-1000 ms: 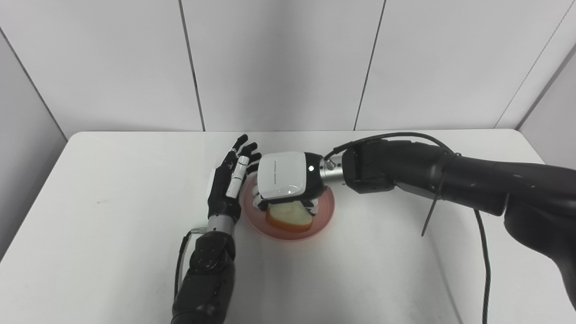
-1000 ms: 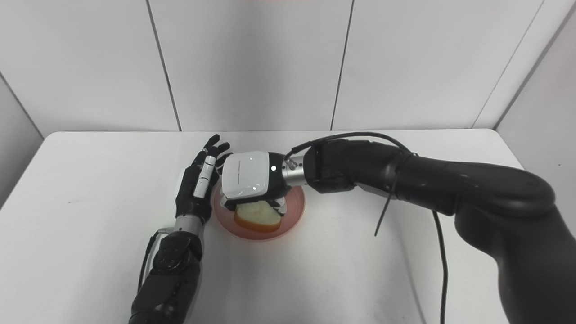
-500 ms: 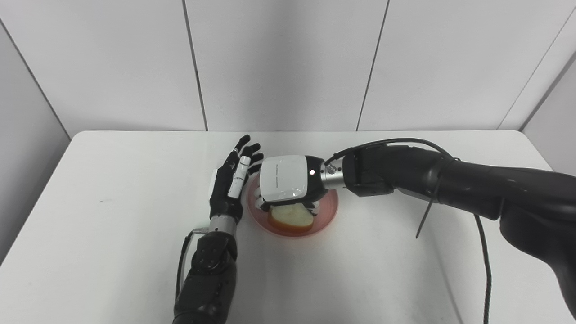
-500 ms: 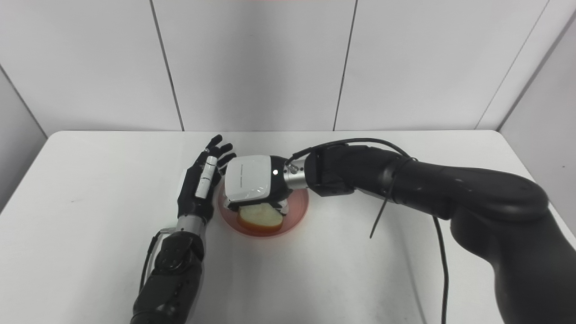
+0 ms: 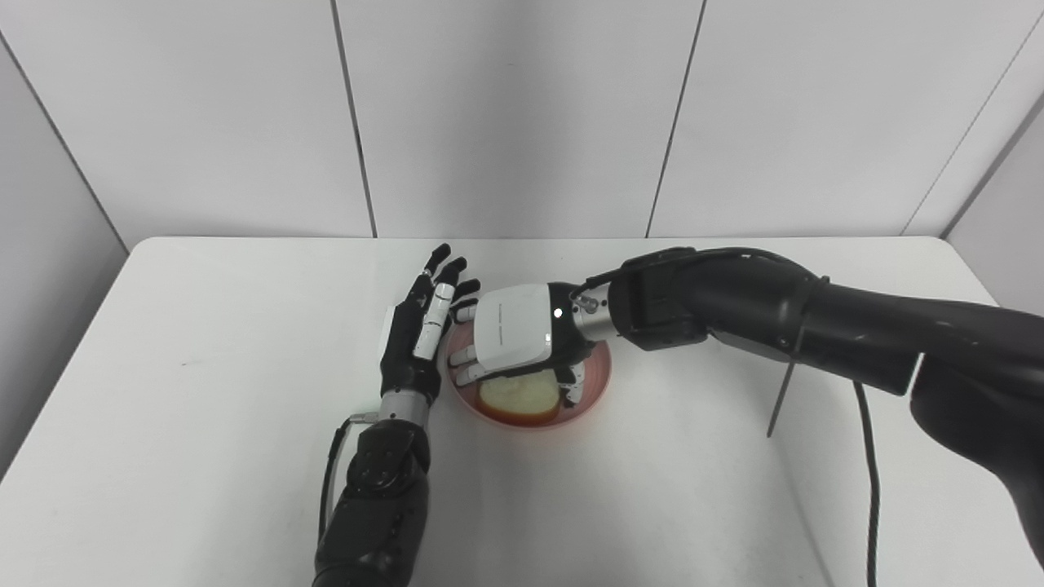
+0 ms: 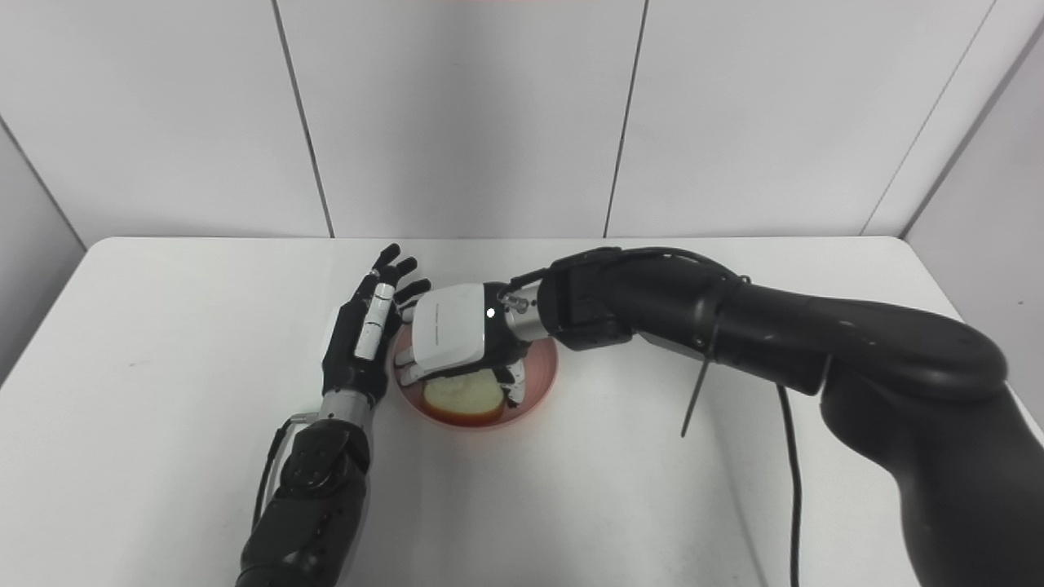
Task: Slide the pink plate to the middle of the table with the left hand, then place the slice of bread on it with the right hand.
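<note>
Two hands: left hand (image 5: pixel 416 342) spread, empty, beside pink plate (image 5: pixel 599 377); right hand (image 5: pixel 514 346) fingers loosened over bread slice (image 5: pixel 519 395).
Risk: fingers withdrawing could drag bread off.

The surface (image 5: pixel 204 408) is seen as smooth, matt white, and the pink plate (image 5: pixel 594 381) at frame centre looks like smooth, slightly glossy plastic. The right hand (image 5: pixel 522 338) is covered by a glossy white plastic shell with a bare metal wrist, while the left hand (image 5: pixel 412 346) is finished in matt black. A pale, soft crumb and a browner crust are shown by the slice of bread (image 5: pixel 519 396).
</note>
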`<state>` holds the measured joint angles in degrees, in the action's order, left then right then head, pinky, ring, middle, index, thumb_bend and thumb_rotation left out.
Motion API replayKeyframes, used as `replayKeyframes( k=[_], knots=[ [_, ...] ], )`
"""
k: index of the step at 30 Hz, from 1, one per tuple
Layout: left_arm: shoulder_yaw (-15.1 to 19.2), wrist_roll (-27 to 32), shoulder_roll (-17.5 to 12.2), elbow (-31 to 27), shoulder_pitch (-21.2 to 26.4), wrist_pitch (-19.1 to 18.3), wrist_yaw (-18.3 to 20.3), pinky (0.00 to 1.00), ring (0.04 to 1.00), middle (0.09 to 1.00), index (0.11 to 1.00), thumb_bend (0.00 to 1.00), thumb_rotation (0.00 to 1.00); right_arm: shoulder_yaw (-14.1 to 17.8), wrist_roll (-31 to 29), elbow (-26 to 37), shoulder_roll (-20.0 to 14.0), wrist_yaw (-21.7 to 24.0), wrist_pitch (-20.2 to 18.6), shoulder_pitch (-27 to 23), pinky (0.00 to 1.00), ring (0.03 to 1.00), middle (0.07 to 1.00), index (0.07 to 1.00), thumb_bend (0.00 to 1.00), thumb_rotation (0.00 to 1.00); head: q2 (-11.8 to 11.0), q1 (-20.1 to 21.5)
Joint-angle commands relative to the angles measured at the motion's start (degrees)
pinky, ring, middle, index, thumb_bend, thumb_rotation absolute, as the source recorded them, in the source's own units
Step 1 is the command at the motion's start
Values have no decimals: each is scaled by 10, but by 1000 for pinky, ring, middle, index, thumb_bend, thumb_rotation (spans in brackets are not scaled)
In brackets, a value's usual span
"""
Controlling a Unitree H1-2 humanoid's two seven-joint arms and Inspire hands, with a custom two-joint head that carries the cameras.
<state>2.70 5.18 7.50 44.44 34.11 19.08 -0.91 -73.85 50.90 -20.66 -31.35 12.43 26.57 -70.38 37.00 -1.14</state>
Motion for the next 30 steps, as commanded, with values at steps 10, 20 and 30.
replayKeyframes(
  k=[10,20,30],
  knots=[
    [0,1,-10,15,-24,-16,12,706,784,817,870,812,797,38,-35,65,-58,9,4,-35,946,980,1000,995,1000,330,-2,1],
    [2,2,-15,5,-24,-25,11,732,777,822,861,826,817,107,-129,100,-112,62,4,-44,854,925,952,916,1000,294,-1,6],
    [8,4,-21,-2,-23,-27,11,737,798,827,838,807,789,351,-284,62,-107,99,-24,106,790,893,924,905,1000,622,-5,9]
  ],
)
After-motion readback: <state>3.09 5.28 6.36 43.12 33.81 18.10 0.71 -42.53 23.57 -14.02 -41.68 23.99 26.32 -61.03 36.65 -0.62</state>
